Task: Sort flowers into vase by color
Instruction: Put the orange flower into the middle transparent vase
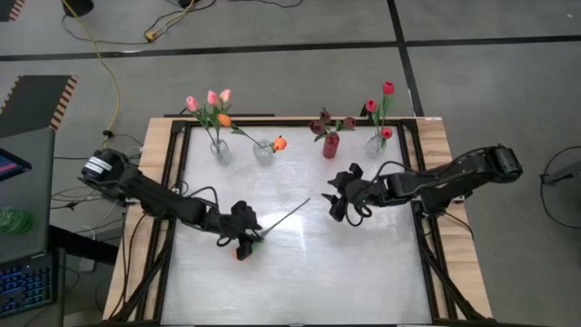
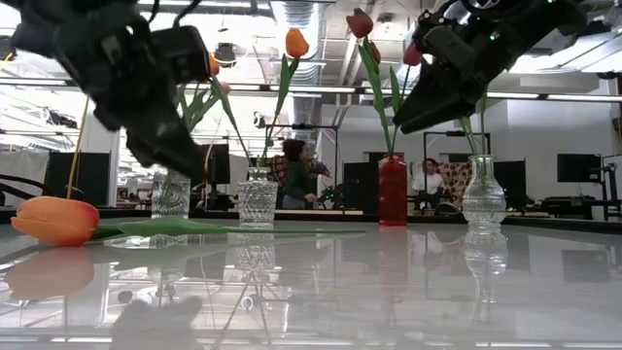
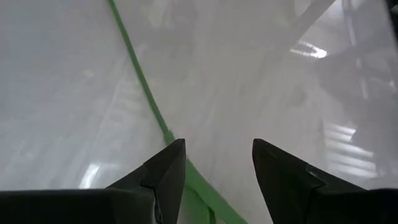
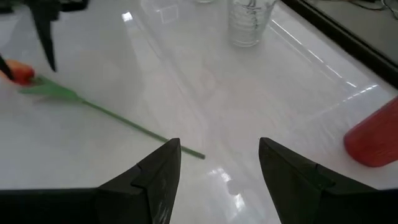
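Your left hand hovers spread just above the orange tulip lying flat on the surface, its stem running out ahead of the fingers. It looks light, thin and bendy; pinch the stem near the leaf. Your right hand waits spread, well apart.

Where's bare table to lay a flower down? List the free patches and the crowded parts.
Free: the white tabletop on the near side, below both arms, and the strip between the lying orange tulip and the right gripper. Crowded: the far edge, where four vases stand in a row, three clear and one red. The left gripper hovers over the tulip.
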`<state>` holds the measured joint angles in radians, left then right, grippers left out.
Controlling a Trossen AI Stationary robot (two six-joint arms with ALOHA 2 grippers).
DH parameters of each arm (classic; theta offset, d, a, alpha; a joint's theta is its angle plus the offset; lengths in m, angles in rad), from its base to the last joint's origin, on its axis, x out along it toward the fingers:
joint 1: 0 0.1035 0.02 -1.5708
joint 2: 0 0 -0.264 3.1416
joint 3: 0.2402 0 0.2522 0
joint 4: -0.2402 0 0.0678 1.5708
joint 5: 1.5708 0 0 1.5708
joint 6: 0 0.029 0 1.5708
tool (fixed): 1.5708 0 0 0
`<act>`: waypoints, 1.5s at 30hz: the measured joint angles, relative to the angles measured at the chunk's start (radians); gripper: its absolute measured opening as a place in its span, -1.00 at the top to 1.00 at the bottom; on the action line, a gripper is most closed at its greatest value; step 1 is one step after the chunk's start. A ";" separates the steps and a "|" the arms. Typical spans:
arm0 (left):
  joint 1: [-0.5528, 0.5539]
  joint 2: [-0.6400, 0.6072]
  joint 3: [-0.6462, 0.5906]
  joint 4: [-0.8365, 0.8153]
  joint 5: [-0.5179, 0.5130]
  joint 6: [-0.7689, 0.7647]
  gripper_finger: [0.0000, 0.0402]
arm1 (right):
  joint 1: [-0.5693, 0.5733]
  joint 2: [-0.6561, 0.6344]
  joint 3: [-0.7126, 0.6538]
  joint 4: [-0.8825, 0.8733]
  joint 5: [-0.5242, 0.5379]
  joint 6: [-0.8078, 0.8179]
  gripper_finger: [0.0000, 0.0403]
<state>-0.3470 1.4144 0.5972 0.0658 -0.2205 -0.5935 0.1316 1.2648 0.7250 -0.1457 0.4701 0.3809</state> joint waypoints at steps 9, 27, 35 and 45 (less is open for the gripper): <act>-0.001 0.152 0.000 0.054 0.000 -0.025 0.14 | 0.049 0.000 0.000 0.005 -0.002 0.000 -0.21; -0.001 0.219 0.001 0.064 -0.039 -0.066 0.39 | 0.078 0.000 0.000 0.028 -0.001 0.001 -0.21; 0.000 0.222 -0.001 0.086 -0.055 -0.090 0.72 | 0.079 0.000 0.000 0.059 -0.002 -0.014 -0.21; 0.037 0.225 -0.003 0.139 -0.008 -0.166 0.94 | 0.153 0.000 0.000 0.195 -0.006 -0.325 -0.21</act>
<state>-0.3100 1.6394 0.5941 0.2048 -0.2285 -0.7596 0.2846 1.2648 0.7250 0.0497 0.4644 0.0561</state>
